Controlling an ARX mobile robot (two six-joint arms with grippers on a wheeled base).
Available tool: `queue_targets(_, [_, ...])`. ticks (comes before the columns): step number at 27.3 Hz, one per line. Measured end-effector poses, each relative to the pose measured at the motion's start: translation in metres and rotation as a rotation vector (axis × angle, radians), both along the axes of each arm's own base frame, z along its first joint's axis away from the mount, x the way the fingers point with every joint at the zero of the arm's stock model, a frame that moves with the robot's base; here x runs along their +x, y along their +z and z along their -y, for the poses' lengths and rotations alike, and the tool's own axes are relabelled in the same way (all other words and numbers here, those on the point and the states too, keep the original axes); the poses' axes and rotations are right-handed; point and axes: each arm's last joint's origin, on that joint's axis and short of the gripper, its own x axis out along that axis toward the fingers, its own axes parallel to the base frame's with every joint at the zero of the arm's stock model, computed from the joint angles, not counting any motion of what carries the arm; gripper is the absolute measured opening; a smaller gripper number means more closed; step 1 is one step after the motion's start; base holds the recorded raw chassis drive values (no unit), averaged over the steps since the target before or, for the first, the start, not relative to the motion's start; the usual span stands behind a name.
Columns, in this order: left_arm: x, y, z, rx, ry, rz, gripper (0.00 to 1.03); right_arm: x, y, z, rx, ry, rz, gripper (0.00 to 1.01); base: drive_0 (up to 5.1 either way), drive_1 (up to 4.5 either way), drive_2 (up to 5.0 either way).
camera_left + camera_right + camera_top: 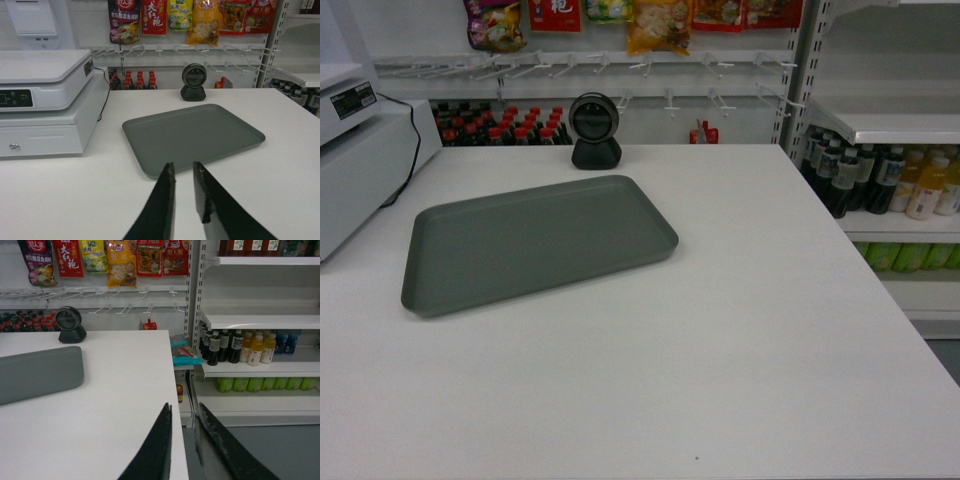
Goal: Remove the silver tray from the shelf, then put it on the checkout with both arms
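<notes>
The silver tray [535, 243] already lies flat on the checkout [740, 340], left of centre in the head view, while the left gripper [184, 172] and right gripper [183, 412] hang empty, jaws slightly parted, so little seemingly remains beyond retreating

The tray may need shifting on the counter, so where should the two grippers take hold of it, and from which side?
Grip the tray by its low raised rim, one gripper on each short end, left gripper at the left end, right gripper at the right. It lies flat on the counter, so only the rim offers an edge; come in low and level from the sides.
</notes>
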Motion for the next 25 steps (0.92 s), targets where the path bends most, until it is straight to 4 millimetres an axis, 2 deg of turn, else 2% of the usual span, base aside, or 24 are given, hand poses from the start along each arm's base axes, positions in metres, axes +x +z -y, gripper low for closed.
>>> queue_targets(3, [0.0000, 0.0000, 0.0000, 0.000, 0.000, 0.000, 0.41, 0.0000, 0.0002, 0.0000, 0.000, 0.000, 0.002, 0.43, 0.0, 0.00, 0.0])
queue_targets(10, [0.0000, 0.0000, 0.0000, 0.000, 0.000, 0.000, 0.98, 0.0000, 0.0002, 0.0000, 0.000, 0.000, 0.002, 1.00, 0.0, 0.00, 0.0])
queue_targets(12, [0.0000, 0.0000, 0.0000, 0.000, 0.000, 0.000, 0.97, 0.0000, 0.0002, 0.0000, 0.000, 0.000, 0.002, 0.97, 0.0, 0.00, 0.0])
queue_targets(25, [0.0000, 0.0000, 0.0000, 0.000, 0.000, 0.000, 0.98, 0.0000, 0.0002, 0.0000, 0.000, 0.000, 0.002, 0.98, 0.0, 0.00, 0.0])
